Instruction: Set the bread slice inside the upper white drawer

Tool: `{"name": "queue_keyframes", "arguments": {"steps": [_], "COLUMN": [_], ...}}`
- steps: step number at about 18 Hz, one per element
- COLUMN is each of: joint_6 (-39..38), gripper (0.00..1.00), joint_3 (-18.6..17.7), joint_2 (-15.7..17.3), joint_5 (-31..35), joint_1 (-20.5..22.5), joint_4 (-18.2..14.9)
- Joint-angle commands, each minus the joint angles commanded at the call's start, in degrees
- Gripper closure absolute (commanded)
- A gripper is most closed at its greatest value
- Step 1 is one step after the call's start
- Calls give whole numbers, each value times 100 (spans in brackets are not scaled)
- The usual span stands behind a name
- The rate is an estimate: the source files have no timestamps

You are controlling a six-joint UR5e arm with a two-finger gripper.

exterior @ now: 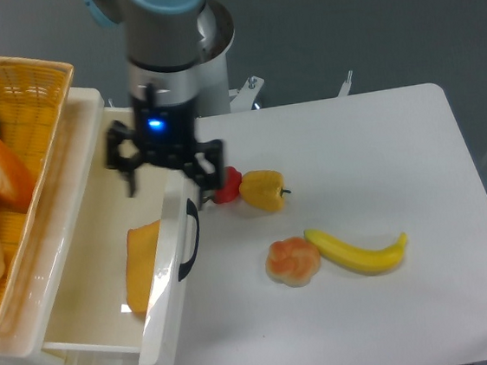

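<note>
Thin orange-crusted bread slice (143, 267) lies flat inside the glossy white plastic drawer (67, 245).
The black two-finger gripper (167, 174) hovers above that drawer's front wall, fingers spread apart, holding nothing.

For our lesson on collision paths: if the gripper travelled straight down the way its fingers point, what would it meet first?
Probably the front wall of the upper white drawer, which the open gripper seems to straddle. The bread slice lies inside, off that line. Depth is uncertain.
</note>
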Motion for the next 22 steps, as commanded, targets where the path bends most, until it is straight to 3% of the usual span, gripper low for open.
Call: {"name": "queue_keyframes", "arguments": {"steps": [5,10,13,17,22], "joint_6": [1232,2654,3674,4422,4785], "gripper": [0,0,0,0,0], "joint_3": [9,-123,-141,9,26], "joint_2": [-149,-518,-922,-1827,-1925], "joint_5": [70,710,1001,1028,1028], "joint_1": [835,1406,1705,2031,2322], "joint_4": [-26,-18,0,202,237]}}
